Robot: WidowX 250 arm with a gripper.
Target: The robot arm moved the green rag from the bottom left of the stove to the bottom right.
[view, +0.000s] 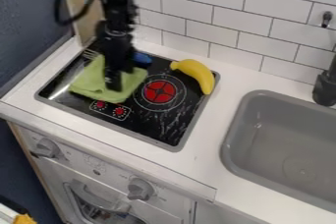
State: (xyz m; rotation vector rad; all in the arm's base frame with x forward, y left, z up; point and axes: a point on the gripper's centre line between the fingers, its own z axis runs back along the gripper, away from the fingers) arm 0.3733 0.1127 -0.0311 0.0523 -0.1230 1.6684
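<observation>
1. green rag (89,84) on left part of stove (176,132), near left rim.
2. tool (113,82) over rag; can't tell if open or closed.
3. banana (195,74) by right rim.
4. black stovetop shows between rag and front right corner; table (200,139) strip beyond, then sink (282,144).

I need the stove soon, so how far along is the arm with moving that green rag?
Nothing looks finished: the green rag lies on the stove's left side. The claw is down at the rag, its hold unclear. What's left is the whole move to the bottom right, where no rag lies.
</observation>
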